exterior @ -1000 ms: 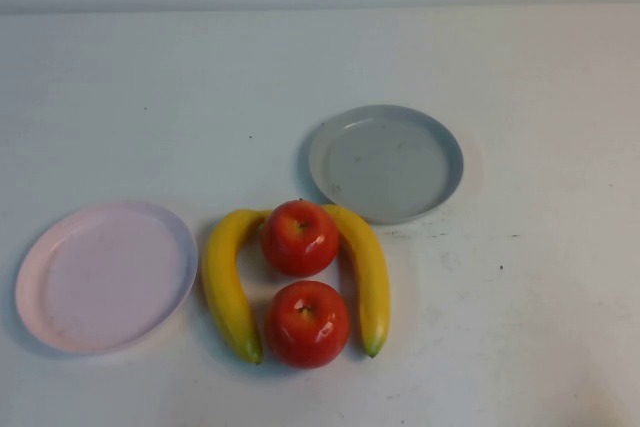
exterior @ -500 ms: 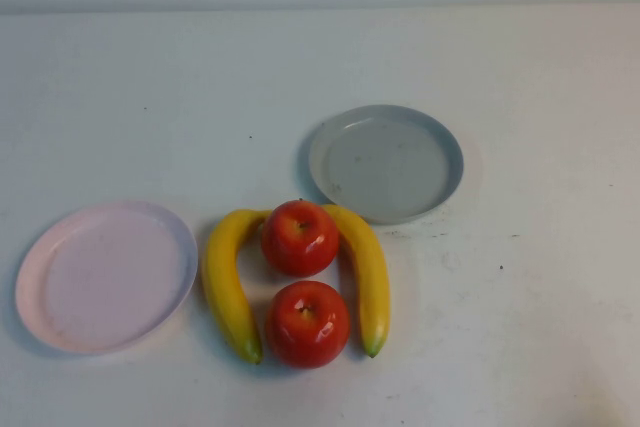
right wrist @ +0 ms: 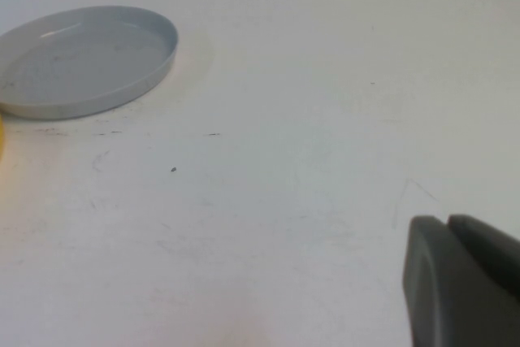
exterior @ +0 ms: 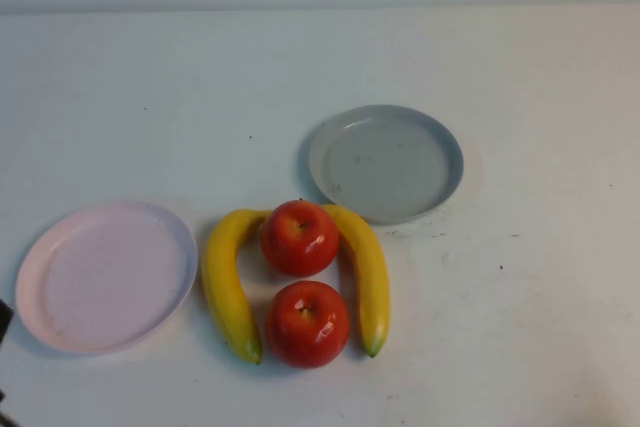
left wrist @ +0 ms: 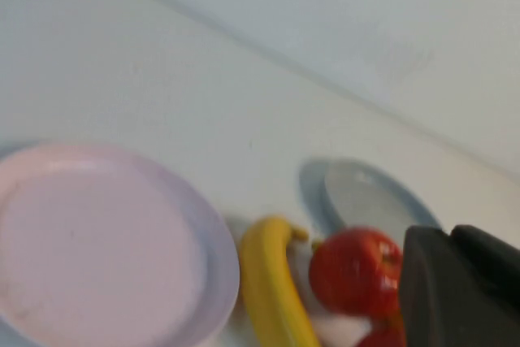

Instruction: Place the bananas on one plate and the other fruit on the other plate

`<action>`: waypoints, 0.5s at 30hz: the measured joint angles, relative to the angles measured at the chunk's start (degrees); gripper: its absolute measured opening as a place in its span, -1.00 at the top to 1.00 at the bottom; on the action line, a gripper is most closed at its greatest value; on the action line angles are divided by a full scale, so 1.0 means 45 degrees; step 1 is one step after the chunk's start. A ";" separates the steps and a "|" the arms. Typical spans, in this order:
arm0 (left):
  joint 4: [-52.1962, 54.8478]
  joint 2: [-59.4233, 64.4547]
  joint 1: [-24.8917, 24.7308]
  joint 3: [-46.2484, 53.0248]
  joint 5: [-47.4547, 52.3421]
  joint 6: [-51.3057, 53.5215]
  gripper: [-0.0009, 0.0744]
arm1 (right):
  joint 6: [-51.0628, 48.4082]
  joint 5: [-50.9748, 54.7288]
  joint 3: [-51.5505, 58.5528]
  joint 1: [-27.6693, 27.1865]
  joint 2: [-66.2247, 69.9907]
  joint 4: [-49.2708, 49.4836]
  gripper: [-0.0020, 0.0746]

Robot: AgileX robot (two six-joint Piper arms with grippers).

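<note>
While the left gripper (left wrist: 459,286) is showing in its wrist view only as a dark block cut off at the frame edge, its fingers pressed together on nothing, the high view is catching just a dark sliver of that arm at the table's near left corner. Going left to right, the pink plate (exterior: 105,275) is sitting empty, and just beside it the left banana (exterior: 226,282) and right banana (exterior: 368,272) are curving around two apples, the far apple (exterior: 299,237) and the near apple (exterior: 307,323), both touching the bananas. Behind them the grey plate (exterior: 386,162) is lying empty. Farthest right, the right gripper (right wrist: 463,278) is hovering over bare table, also cropped, closed and holding nothing. Everything is resting on a scuffed white table (exterior: 540,277), meeting a pale wall behind.
</note>
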 joint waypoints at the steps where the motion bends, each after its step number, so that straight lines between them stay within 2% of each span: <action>1: 0.0096 0.0694 0.0000 -0.0513 0.0772 0.0164 0.98 | 0.0000 0.0000 0.0000 0.0000 0.0000 0.0000 0.99; 7: 0.0332 0.4912 0.0000 -0.3035 0.4316 0.2279 0.98 | 0.0000 0.0000 0.0000 0.0000 0.0000 0.0000 0.99; 15: 0.0481 0.9492 0.0000 -0.5614 0.6600 0.4558 0.98 | 0.0000 0.0000 0.0000 0.0000 0.0000 0.0000 0.99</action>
